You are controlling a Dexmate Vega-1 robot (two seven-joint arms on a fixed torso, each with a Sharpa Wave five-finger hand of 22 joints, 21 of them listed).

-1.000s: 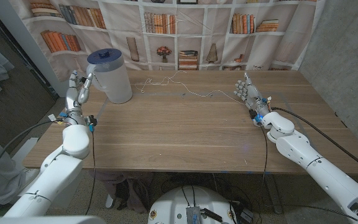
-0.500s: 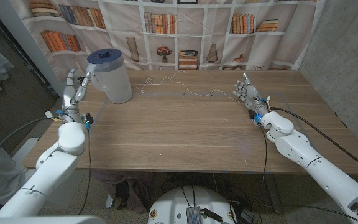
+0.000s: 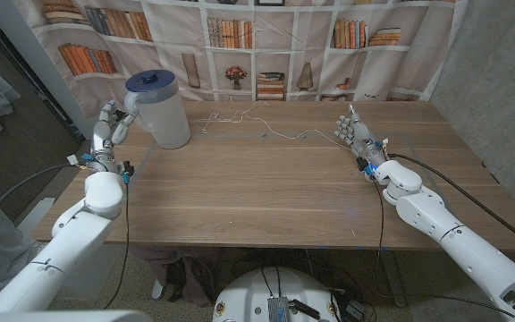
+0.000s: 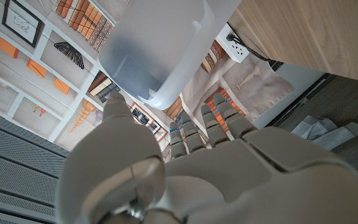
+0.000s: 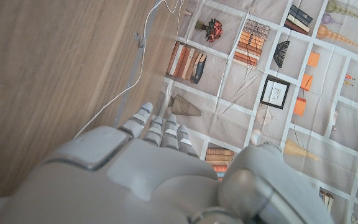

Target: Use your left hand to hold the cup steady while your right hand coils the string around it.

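Note:
A tall white cup (image 3: 161, 113) with a blue lid stands upright at the table's far left. My left hand (image 3: 112, 125) is raised just left of it, fingers apart and reaching toward its side, with nothing gripped. In the left wrist view the cup (image 4: 160, 43) lies just beyond the fingertips (image 4: 219, 115). A thin white string (image 3: 271, 131) lies loose on the table from behind the cup toward the right. My right hand (image 3: 354, 132) stands upright and open at the string's right end. The right wrist view shows the string (image 5: 137, 73) running past the fingers (image 5: 157, 127).
A cloth backdrop (image 3: 266, 45) printed with bookshelves hangs right behind the table's far edge. The wooden tabletop (image 3: 266, 192) stretches bare between the arms. Black cables (image 3: 25, 192) trail off the left arm beside the table's left edge.
My left arm has shifted slightly to the left, and the hand has stayed beside the cup with its fingers nearer to it. The right hand, cup and string have not moved.

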